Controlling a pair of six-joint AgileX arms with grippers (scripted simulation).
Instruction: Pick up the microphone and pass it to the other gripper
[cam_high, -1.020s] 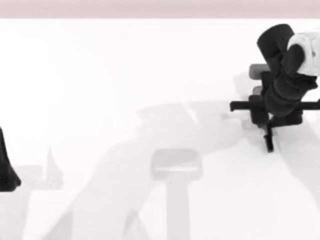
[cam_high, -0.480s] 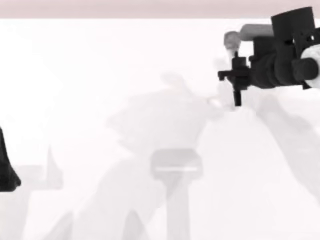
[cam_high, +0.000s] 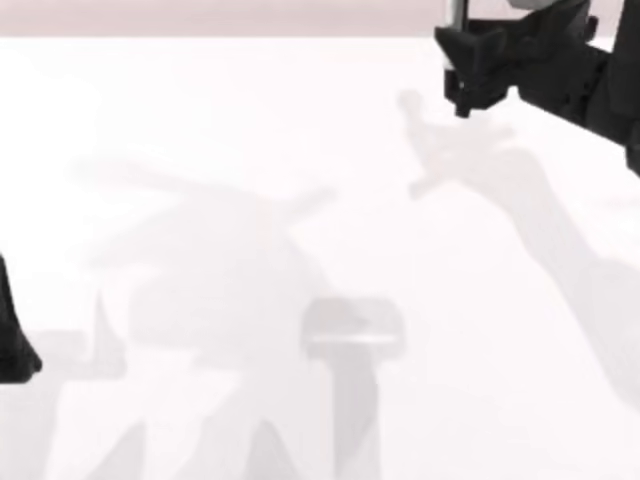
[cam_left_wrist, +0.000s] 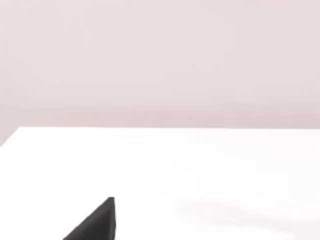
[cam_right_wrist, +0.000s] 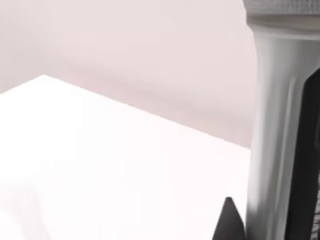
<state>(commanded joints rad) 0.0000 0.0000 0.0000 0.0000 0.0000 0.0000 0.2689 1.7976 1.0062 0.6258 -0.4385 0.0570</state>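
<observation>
The right gripper (cam_high: 462, 92) hangs above the table's (cam_high: 300, 200) far right, clamped on the microphone (cam_right_wrist: 280, 125), held off the surface. The left gripper (cam_high: 15, 345) sits parked at the left edge; its grip cannot be told.

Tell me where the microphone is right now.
The microphone is off the table, held in the right gripper at the top view's far right corner; the left arm sits parked at the left edge.
</observation>
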